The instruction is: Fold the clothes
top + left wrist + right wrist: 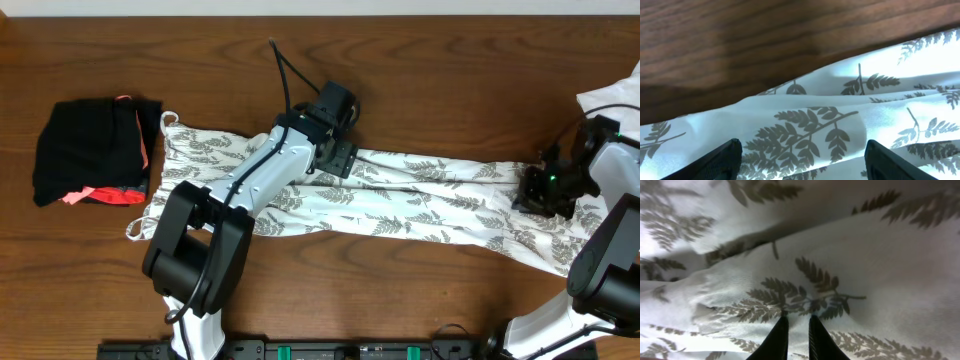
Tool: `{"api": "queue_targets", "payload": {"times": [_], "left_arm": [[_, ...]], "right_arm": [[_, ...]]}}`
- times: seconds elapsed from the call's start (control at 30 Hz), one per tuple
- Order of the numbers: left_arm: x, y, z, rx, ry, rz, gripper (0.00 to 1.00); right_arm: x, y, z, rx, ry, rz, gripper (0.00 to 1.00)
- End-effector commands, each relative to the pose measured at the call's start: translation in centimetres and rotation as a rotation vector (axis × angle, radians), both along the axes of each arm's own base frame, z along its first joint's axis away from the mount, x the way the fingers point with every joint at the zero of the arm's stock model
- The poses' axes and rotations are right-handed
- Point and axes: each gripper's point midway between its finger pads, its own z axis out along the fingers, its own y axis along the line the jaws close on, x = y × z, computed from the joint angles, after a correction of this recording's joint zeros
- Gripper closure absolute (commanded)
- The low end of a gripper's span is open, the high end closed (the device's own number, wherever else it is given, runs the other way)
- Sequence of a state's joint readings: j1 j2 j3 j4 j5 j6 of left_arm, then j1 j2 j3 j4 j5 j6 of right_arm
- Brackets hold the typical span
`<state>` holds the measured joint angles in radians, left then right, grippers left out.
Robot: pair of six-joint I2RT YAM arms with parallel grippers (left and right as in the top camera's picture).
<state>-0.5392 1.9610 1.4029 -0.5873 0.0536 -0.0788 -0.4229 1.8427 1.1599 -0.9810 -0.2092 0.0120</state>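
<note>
White dress, one; black bundle, one

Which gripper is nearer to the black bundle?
Left. The left gripper is over the middle of the dress, right of the black bundle; the right gripper is at its far end.

Fern-print dress stretched across table

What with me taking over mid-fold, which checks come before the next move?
1. Dress stretched lengthwise on the table: ok.
2. Left gripper over the dress's far edge, jaws open: ok.
3. Left jaws holding fabric: not ok, nothing gripped.
4. Right gripper, jaws pinched on the dress's end: not ok, jaws slightly open over the fabric.
5. Black bundle apart from the dress: cannot tell, they lie edge to edge.
</note>
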Motion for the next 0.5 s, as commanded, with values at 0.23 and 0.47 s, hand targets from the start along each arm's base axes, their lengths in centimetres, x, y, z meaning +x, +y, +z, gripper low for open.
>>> {"api": "queue_targets", "payload": {"times": [0.23, 0.47], "left_arm": [[0.3, -0.3, -1.0, -0.021, -0.019, 0.005, 0.21], [4.4, -2.4, 1.4, -0.115, -0.207, 0.008, 0.21]], "right_arm": [[-1.5, 0.7, -2.2, 0.005, 0.027, -0.028, 0.86], [-1.5, 0.7, -2.3, 0.005, 0.027, -0.028, 0.86]]}}
